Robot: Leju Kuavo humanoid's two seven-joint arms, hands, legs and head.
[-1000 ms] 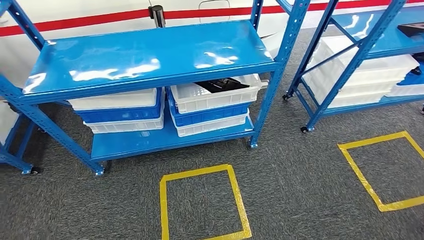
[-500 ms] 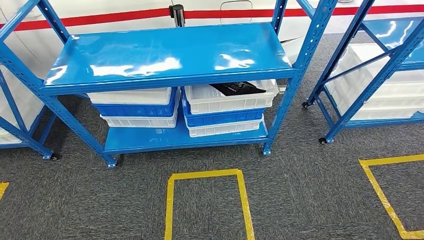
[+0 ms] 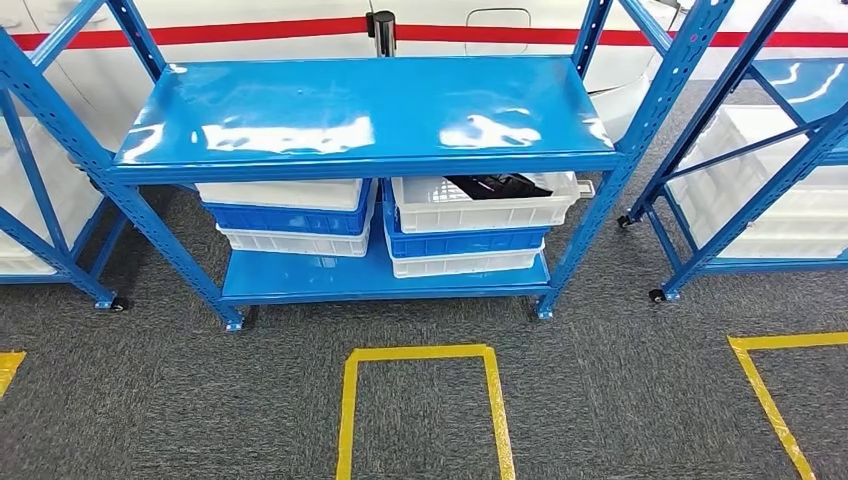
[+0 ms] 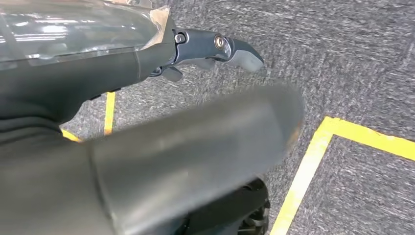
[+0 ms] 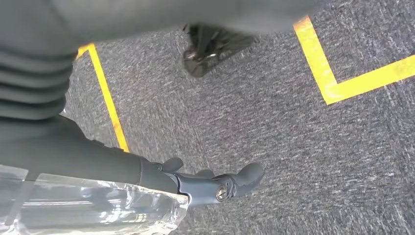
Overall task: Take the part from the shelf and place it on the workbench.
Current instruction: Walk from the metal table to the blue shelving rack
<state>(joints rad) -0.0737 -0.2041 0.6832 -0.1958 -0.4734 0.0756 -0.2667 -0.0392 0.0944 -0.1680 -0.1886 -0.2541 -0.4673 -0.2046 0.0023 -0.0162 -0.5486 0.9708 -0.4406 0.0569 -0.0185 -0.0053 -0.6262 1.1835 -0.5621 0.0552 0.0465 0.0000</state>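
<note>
Facing the shelf (image 3: 360, 110); black part (image 3: 497, 186) in upper-right crate (image 3: 480, 205); my hanging hands hold nothing; next, reach in

We count six crates on the lower shelf (image 3: 300, 283) of the middle rack, in two stacks of three: each has a white crate (image 3: 280, 193) on top, a blue crate (image 3: 283, 219) between and a white one below. One black part (image 3: 497, 186) lies in the right stack's top crate (image 3: 485, 203).
</note>
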